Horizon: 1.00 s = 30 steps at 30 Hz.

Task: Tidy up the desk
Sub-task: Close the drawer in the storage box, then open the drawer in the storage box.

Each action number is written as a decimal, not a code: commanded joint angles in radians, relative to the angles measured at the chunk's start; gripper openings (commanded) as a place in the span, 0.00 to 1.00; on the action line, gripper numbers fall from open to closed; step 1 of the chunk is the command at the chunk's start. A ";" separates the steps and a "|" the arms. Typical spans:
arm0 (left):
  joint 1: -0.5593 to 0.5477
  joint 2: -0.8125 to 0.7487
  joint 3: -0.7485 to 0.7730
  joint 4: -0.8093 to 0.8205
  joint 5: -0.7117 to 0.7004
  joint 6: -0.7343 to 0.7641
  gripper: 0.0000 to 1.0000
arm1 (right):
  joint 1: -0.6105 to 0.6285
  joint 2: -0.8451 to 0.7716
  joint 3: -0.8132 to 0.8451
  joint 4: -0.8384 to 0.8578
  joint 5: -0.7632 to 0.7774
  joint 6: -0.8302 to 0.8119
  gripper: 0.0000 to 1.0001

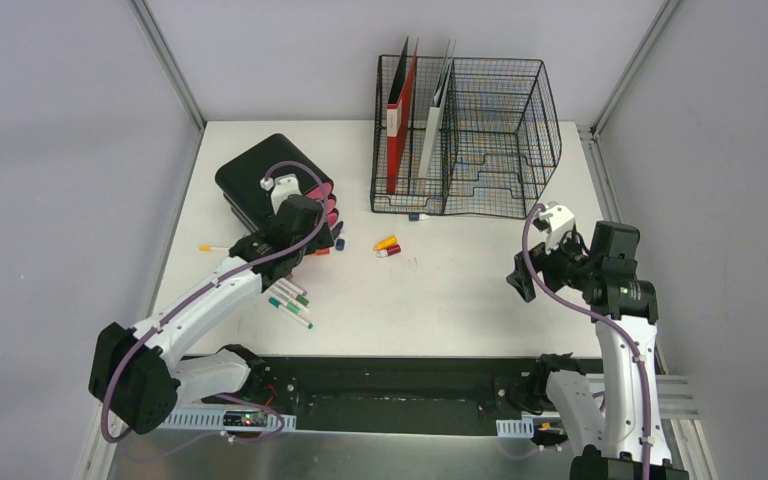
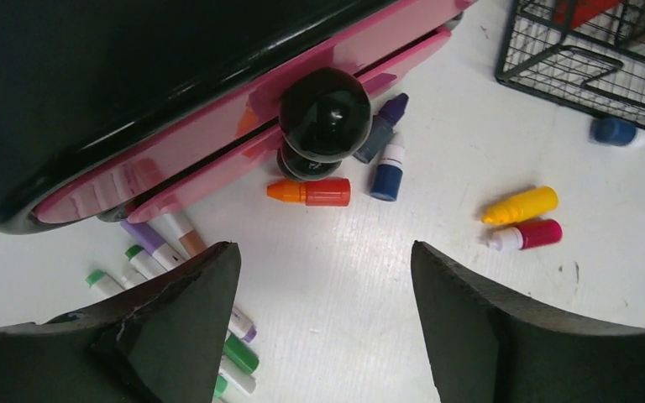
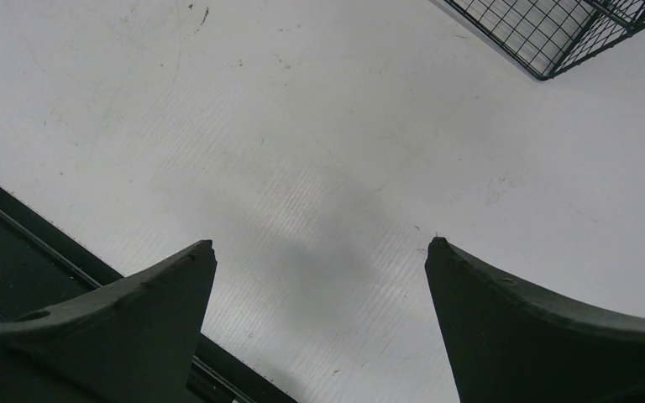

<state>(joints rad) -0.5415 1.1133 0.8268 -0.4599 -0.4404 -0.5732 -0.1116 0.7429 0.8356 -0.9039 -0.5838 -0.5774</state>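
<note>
- The desk (image 1: pixel 460 300), a flat white top with metal rails at its edges, ran under and in front of the wire rack (image 1: pixel 500 140), which stood at its far edge.
- Its surface showed faint scuffs and specks. No damage was visible.
- Progress was judged early. Folders (image 1: pixel 400 115) stood upright in the rack's left compartments, but most loose items remained unsorted.
- Small bottles (image 2: pixel 521 204) lay scattered just in front of the rack, with 1 blue piece at its front wire.
- Markers (image 1: pixel 290 300) lay loose well to the rack's front-left, beside a black drawer unit (image 1: pixel 260 175) with pink fronts.
- The left end effector (image 2: pixel 323 252) hovered at that unit, jaws spread with nothing between them, facing the round black knob (image 2: pixel 325 113).
- The right end effector (image 3: pixel 321 242) hung over bare desk to the rack's front-right, jaws spread wide and empty.
- Judged outstanding: collecting the bottles and markers into storage. Whether the drawers were fully closed could not be settled.
</note>
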 commanded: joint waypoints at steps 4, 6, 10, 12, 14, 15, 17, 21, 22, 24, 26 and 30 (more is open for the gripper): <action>-0.040 0.121 -0.006 0.125 -0.260 -0.156 0.70 | -0.002 0.003 -0.001 0.008 -0.018 -0.010 0.99; -0.048 0.160 0.007 0.137 -0.295 -0.167 0.69 | -0.002 0.004 -0.002 0.008 -0.018 -0.010 0.99; -0.056 0.235 0.035 0.141 -0.327 -0.193 0.63 | -0.002 0.006 -0.001 0.009 -0.018 -0.010 0.99; -0.059 0.274 0.053 0.142 -0.337 -0.200 0.61 | -0.002 0.006 -0.001 0.008 -0.018 -0.010 0.99; -0.061 0.306 0.072 0.142 -0.354 -0.201 0.57 | -0.002 0.006 -0.002 0.009 -0.019 -0.011 0.99; -0.064 0.321 0.082 0.141 -0.362 -0.199 0.56 | -0.002 0.006 -0.002 0.009 -0.017 -0.012 0.99; -0.064 0.345 0.098 0.139 -0.380 -0.197 0.55 | -0.002 0.006 -0.003 0.009 -0.016 -0.011 0.99; -0.066 0.378 0.129 0.132 -0.405 -0.193 0.55 | -0.002 0.005 -0.002 0.009 -0.016 -0.013 0.99; -0.066 0.384 0.135 0.129 -0.414 -0.193 0.55 | -0.002 0.004 -0.003 0.009 -0.015 -0.013 0.99; -0.066 0.398 0.148 0.121 -0.434 -0.191 0.55 | -0.002 0.002 -0.002 0.008 -0.016 -0.013 0.99; -0.066 0.418 0.166 0.103 -0.459 -0.193 0.55 | -0.002 0.003 -0.003 0.008 -0.016 -0.012 0.99; -0.066 0.455 0.201 0.068 -0.491 -0.197 0.50 | -0.002 0.001 -0.003 0.007 -0.016 -0.013 0.99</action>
<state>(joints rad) -0.6033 1.5421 0.9714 -0.3759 -0.8528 -0.7521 -0.1116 0.7475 0.8356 -0.9039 -0.5838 -0.5777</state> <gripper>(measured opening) 0.521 0.991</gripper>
